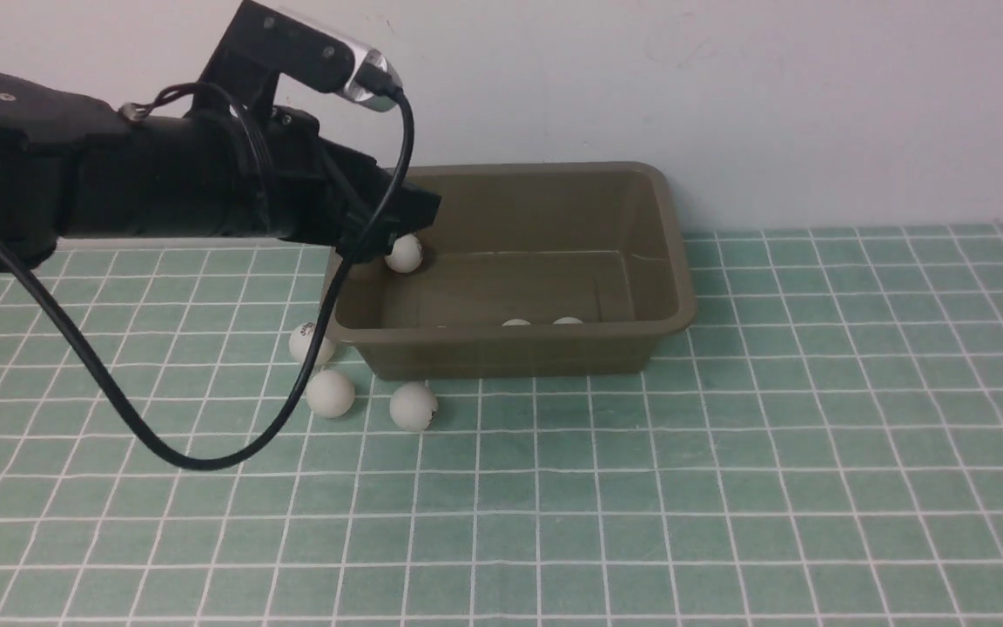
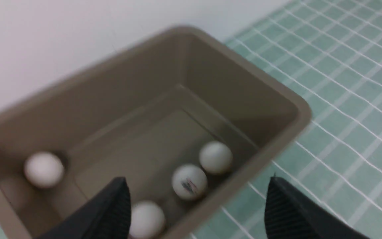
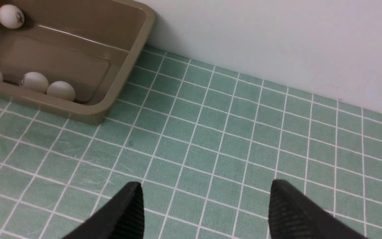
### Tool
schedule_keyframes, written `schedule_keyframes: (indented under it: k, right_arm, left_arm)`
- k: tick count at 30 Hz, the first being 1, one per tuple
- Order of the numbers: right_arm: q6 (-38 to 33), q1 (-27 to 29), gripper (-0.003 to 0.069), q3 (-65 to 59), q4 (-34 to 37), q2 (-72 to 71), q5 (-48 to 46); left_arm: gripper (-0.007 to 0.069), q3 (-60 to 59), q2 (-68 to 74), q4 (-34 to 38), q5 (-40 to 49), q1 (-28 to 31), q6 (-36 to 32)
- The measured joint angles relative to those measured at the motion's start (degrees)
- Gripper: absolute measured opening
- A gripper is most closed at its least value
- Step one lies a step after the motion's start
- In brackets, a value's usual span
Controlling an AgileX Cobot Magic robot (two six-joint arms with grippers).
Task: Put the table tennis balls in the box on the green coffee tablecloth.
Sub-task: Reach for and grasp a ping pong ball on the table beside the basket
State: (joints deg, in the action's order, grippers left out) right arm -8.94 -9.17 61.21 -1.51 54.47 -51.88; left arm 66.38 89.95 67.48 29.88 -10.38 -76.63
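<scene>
Green gridded tablecloth (image 1: 728,453) surface. Left gripper (image 2: 197,181) over box (image 1: 680,287), fingers spread, empty; drop looks done, four balls (image 2: 189,182) inside. Right gripper (image 3: 206,186) fingers spread, empty. Next: pinch one of three loose balls (image 1: 330,394).

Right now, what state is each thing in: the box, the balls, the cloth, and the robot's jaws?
Tablecloth: spread flat.
Box: upright, open-topped, on the tablecloth.
Balls in the box: four, loose inside.
Balls outside: three, on the tablecloth at the box's near left corner.
Left gripper: jaws open, empty, above the box.
Right gripper: jaws open, empty, above bare tablecloth.
</scene>
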Motion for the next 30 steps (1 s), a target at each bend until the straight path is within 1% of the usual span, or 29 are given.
schedule_keyframes:
  k: [2, 4, 5, 9, 10, 13, 17, 22, 23, 25, 26, 29, 30]
  right_arm:
    - [0.00, 0.00, 0.0461, 0.00, 0.00, 0.00, 0.00]
    - [0.00, 0.00, 0.0461, 0.00, 0.00, 0.00, 0.00]
    - [0.00, 0.00, 0.0461, 0.00, 0.00, 0.00, 0.00]
    - [0.00, 0.00, 0.0461, 0.00, 0.00, 0.00, 0.00]
    - [0.00, 0.00, 0.0461, 0.00, 0.00, 0.00, 0.00]
    - [0.00, 0.00, 0.0461, 0.00, 0.00, 0.00, 0.10]
    - [0.00, 0.00, 0.0461, 0.00, 0.00, 0.00, 0.35]
    - [0.00, 0.00, 0.0461, 0.00, 0.00, 0.00, 0.65]
    - [0.00, 0.00, 0.0461, 0.00, 0.00, 0.00, 0.70]
    - [0.00, 0.00, 0.0461, 0.00, 0.00, 0.00, 0.83]
    - [0.00, 0.00, 0.0461, 0.00, 0.00, 0.00, 1.10]
    - [0.00, 0.00, 0.0461, 0.00, 0.00, 0.00, 1.19]
    - [0.00, 0.00, 0.0461, 0.00, 0.00, 0.00, 1.35]
  left_arm:
    - [0.0479, 0.00, -1.50, -7.64, 3.70, 0.00, 9.17]
    - [0.0467, 0.00, -2.10, -11.31, 5.90, 0.00, 13.56]
    - [0.0457, 0.00, -2.34, -14.41, 8.25, 0.00, 17.42]
    - [0.0428, 0.00, -2.40, -18.84, 13.33, 0.00, 23.90]
    - [0.0411, 0.00, -2.40, -20.49, 16.56, 0.00, 26.60]
    - [0.0396, 0.00, -2.40, -20.89, 18.53, 0.00, 28.16]
    - [0.0394, -1.05, -1.65, -20.83, 18.88, 0.00, 29.89]
    - [0.0394, -5.79, -0.30, -20.38, 16.25, 0.00, 30.29]
    - [0.0394, -8.08, 0.15, -19.93, 14.31, 0.00, 29.97]
    - [0.0394, -10.91, 0.53, -18.70, 11.79, 0.00, 28.21]
    - [0.0394, -12.97, 0.83, -16.69, 9.47, 0.00, 26.28]
    - [0.0394, -14.83, 1.19, -13.09, 6.58, 0.00, 22.26]
    - [0.0394, -16.10, 1.60, -7.99, 3.34, 0.00, 17.90]
